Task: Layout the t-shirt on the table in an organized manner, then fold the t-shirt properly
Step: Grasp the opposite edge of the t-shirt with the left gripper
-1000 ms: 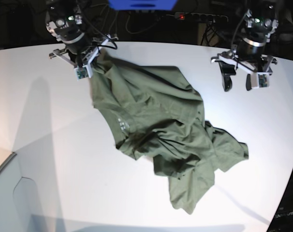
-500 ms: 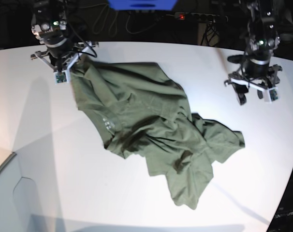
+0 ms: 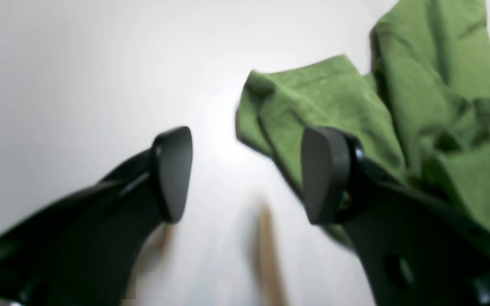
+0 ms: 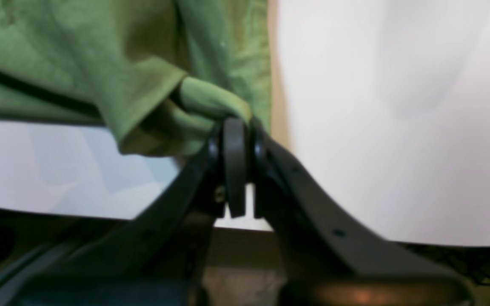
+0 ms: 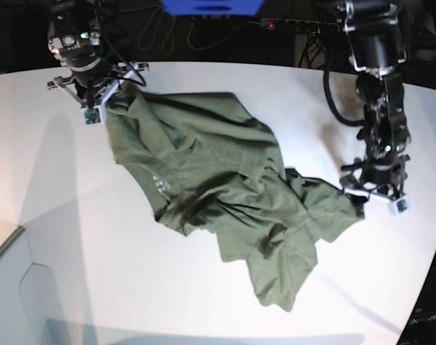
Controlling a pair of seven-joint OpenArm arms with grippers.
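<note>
STEP: laying out | shirt (image 5: 225, 194): lying crumpled mid-surface (image 5: 203, 309), soft, limp, light; taking hold at hems or corners is advised | right end effector (image 4: 235, 127): pinching a shirt fold | left end effector (image 3: 245, 174): standing wide, empty, beside shirt edge

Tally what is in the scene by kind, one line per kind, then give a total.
Garments: 1, the olive t-shirt, crumpled.
Tables: 1, the white table.
Grippers: 2, the right gripper pinching the shirt's edge, and the left gripper open beside the cloth.
Total: 4
</note>
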